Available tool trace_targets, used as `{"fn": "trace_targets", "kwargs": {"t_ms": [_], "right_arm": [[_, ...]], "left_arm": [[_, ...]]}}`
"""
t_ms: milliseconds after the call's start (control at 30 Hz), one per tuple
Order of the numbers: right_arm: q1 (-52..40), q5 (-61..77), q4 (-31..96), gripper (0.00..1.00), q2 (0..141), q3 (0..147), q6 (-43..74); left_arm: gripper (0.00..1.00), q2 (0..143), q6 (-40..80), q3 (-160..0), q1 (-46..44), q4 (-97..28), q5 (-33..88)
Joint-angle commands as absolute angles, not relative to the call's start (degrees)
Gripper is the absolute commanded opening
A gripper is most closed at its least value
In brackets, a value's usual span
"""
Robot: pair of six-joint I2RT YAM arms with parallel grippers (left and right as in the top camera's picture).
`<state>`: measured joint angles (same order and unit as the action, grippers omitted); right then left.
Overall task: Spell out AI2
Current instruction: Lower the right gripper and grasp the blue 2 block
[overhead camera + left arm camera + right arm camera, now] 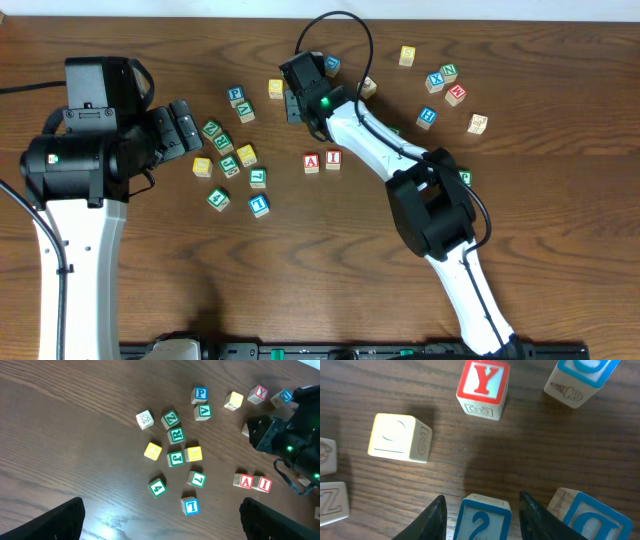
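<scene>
1. FAR LEFT: My left gripper [186, 124] hangs spread wide and empty over the table [300, 290], near a cluster of spare blocks [176, 435]. It touches none of them.

2. CENTRE: The A block [312, 163] and the I block [333, 159] sit side by side, a small gap between them, with A on the left. I judge two thirds of the word to be in place.

3. RIGHT OF CENTRE: My right gripper [482, 500] is lowered around the blue 2 block [481, 521], one finger on each side. A sliver of wood shows on both flanks, so the jaws stand unclenched and nothing is grasped yet. The 2 block rests on the table, up the board from the A–I pair. The red Y block [483, 382] lies beyond it and a yellow block [400, 437] lies off to one side, both apart from it.

4. WHAT REMAINS, in my judgement: pinch the 2 block, carry it down, and set it just to the right of the I block.

5. FAR RIGHT: More spare letters [437, 79] lie scattered, well apart from the word.

6. CONTAINERS: No tray, bin or box is in view, and every block lies loose on the bare wood.
</scene>
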<state>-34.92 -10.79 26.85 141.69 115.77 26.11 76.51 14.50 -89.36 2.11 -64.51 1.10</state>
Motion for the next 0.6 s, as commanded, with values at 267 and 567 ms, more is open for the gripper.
{"fn": "trace_targets", "kwargs": {"t_ms": [267,567], "right_arm": [[-35.35,-11.70,26.37,0.39,143.52,116.51,26.76],[-35.35,-11.92,27.05,0.32,143.59,116.46,26.76]], "left_arm": [[0.97,77.01,13.56,-89.14,2.31,-64.69,0.40],[0.98,77.01,13.56,-89.14,2.31,-64.69,0.40]]}}
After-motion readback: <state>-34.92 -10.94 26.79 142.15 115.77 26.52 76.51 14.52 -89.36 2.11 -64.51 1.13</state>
